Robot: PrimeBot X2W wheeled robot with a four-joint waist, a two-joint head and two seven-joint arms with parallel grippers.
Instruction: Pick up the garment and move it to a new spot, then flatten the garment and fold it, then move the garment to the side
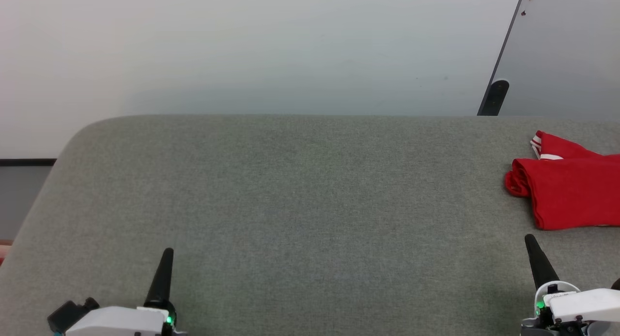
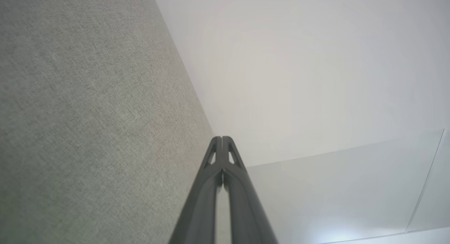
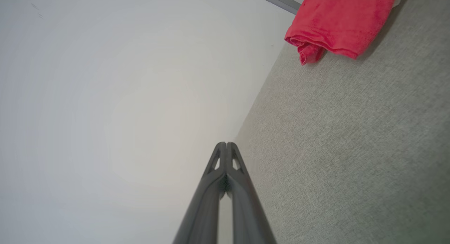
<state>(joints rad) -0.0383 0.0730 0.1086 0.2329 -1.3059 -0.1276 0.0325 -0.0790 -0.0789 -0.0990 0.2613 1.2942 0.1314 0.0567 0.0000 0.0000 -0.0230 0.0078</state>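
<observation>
Well, my left gripper point(image 1: 166, 263) is closed, its two dark fingers pressed together with nothing between them. My right gripper point(image 1: 535, 253) is closed the same way and holds nothing too. Both sit low at the near edge of the grey table point(image 1: 300, 205), one at each corner.

The garment point(image 1: 566, 190) lies far over on my right side of the table, toward the back edge, and part of it runs off the picture. My right gripper is near it but not touching. My left one is well apart from it.

I think the shirt is folded already and put to the side, so the job looks almost done. The good way to do this last bit is to leave the shirt alone. If I bump it, the fold could slide open, because the cloth is soft and floppy. If it needs a fix, my right gripper is the one to use, coming in slowly.

The shirt is bright red. It makes a neat block with straight sides. One end is a bit rolled and puffy. A little red and white striped trim point(image 1: 536, 145) peeks out at the back.
</observation>
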